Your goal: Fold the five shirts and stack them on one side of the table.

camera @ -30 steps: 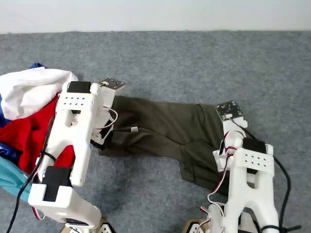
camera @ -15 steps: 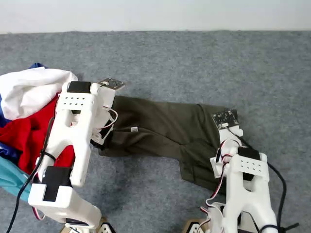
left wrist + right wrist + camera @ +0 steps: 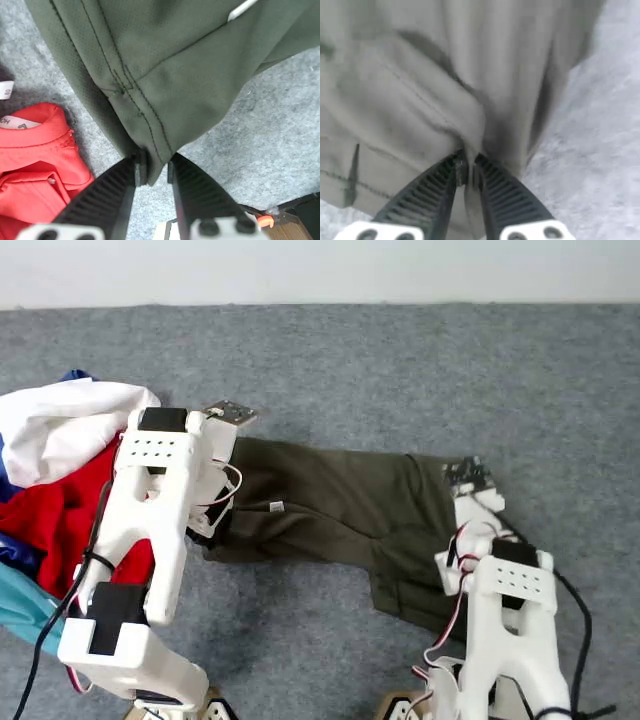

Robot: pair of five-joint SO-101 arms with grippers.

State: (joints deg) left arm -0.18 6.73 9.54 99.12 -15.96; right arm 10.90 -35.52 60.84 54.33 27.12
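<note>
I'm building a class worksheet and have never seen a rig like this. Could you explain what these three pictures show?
A white left robot arm and a white right robot arm stand at a grey felt-covered table. One picture looks down from above; the others come from a camera on each arm's wrist. An olive-green fabric shirt lies spread out beside a heap of white, red and teal shirts. The left claw and the right claw are each shut on that shirt's cloth.

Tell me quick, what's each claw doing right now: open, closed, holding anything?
The left claw is closed on an edge of the green shirt.
The right claw is closed on a fold of the same shirt.
</note>
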